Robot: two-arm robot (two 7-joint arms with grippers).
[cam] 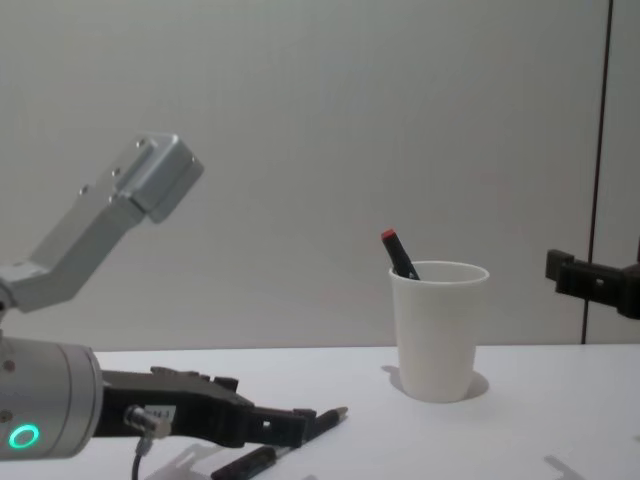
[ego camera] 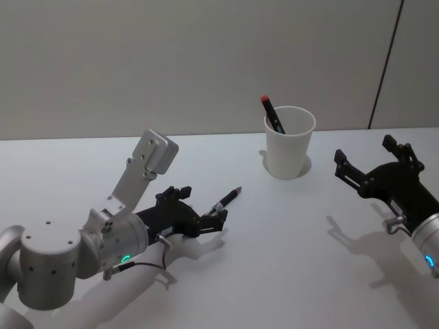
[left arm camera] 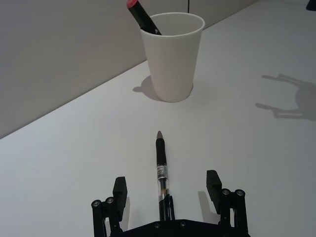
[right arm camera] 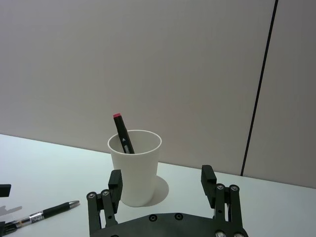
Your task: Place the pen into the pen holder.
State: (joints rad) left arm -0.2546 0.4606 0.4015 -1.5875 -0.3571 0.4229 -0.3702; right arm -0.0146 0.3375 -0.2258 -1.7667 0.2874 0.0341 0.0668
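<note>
left hand (left arm camera: 166,181) spread astride the pen (left arm camera: 161,165) on the bench (ego camera: 274,274), short of the far-edge cup (ego camera: 289,147); a skewed pinch could roll it away. right hand (ego camera: 365,154) spread, idle by the right edge.

Lower length of marker (ego camera: 270,112) hidden inside pen holder (ego camera: 288,154). Rear end of pen (left arm camera: 160,165) covered by base of left gripper (left arm camera: 167,181); label print too small to be read. Right gripper (cam: 565,272) cut off at chest view's right edge.

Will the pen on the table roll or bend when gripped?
The pen looks slim, straight and rigid, so probably light and stiff. Its round barrel may roll on the smooth table if one finger of the open left gripper touches first.
</note>
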